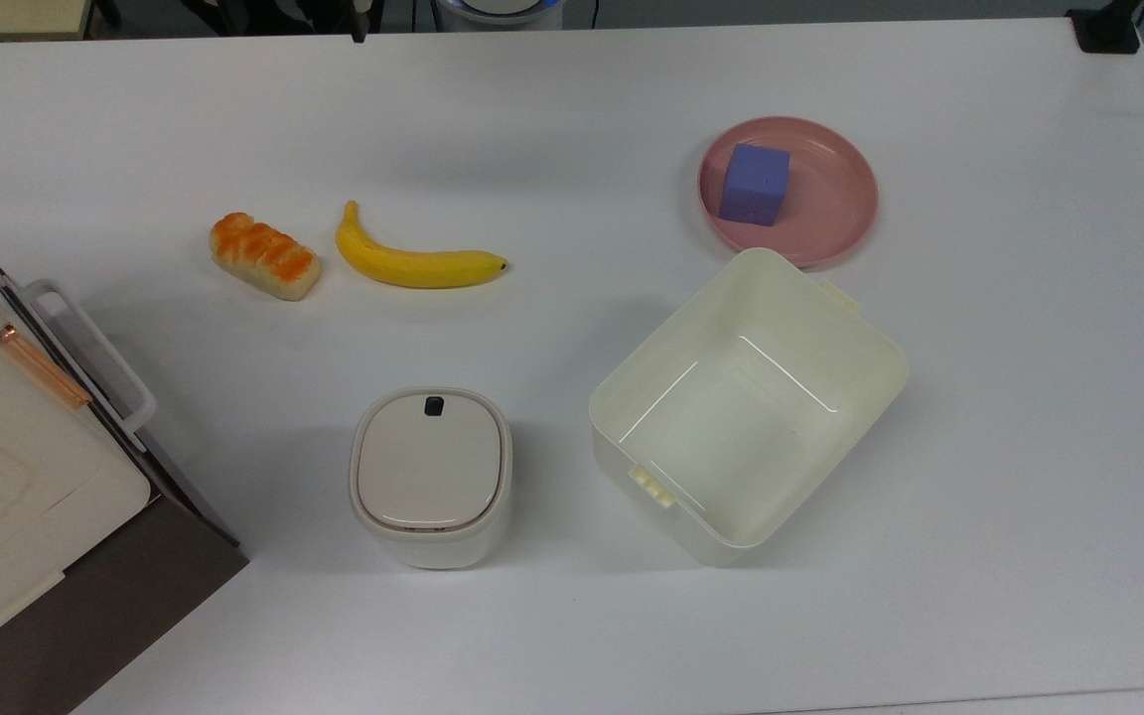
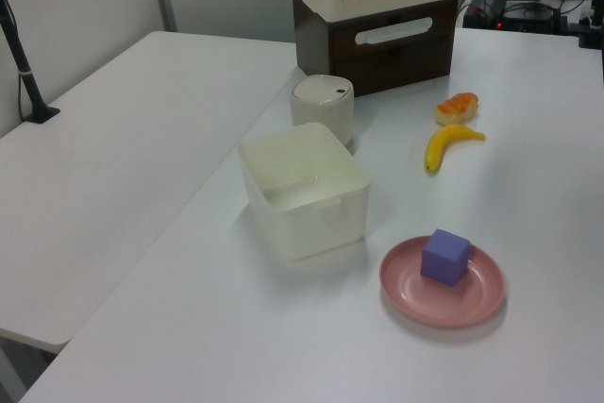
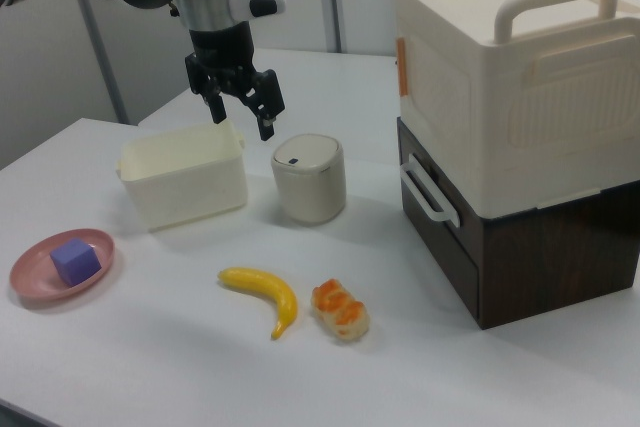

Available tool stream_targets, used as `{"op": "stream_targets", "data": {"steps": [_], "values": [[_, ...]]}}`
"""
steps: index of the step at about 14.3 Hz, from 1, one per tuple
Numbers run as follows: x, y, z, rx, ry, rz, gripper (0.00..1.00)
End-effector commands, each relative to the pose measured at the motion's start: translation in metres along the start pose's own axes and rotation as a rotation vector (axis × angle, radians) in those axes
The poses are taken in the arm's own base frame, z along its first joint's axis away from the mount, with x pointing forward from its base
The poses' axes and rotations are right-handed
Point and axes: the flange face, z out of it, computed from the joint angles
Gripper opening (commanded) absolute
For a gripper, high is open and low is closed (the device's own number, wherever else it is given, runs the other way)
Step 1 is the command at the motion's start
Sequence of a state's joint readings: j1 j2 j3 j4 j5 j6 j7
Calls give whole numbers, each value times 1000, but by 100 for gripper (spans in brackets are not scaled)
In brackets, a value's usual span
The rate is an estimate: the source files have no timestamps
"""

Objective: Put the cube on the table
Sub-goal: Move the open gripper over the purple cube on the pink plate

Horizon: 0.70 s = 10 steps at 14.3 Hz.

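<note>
The periwinkle cube (image 1: 755,184) rests on the round pink plate (image 1: 835,199) at the top view's upper right; it also appears as the cube (image 2: 445,257) on the plate (image 2: 486,294) in the left view, and as the cube (image 3: 76,261) on the plate (image 3: 30,275) at the right view's left. The white table (image 1: 1009,397) spreads under everything. My gripper (image 3: 240,124) hangs open in the air in the right view, above the cream box and well to the right of the cube, holding nothing.
A cream open box (image 1: 870,338) stands just in front of the plate. A lidded white bin (image 1: 430,475), a banana (image 1: 416,261) and a bread roll (image 1: 265,256) lie to the top view's left. A stacked cream and brown cabinet (image 3: 510,117) stands at the right view's right.
</note>
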State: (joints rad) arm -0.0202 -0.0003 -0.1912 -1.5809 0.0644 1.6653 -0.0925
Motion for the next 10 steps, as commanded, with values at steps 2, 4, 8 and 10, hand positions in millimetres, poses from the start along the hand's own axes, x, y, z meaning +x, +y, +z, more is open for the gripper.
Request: {"op": "stream_targets", "data": {"steps": [2,4,8,10], "values": [[-3,-14,0,5,-14,5,100],[-4,-13,0,8,-17,4,100],[-4,-10,-2,7,-12,8,100],[-4,-8,-3,1,-11,8,100]]}}
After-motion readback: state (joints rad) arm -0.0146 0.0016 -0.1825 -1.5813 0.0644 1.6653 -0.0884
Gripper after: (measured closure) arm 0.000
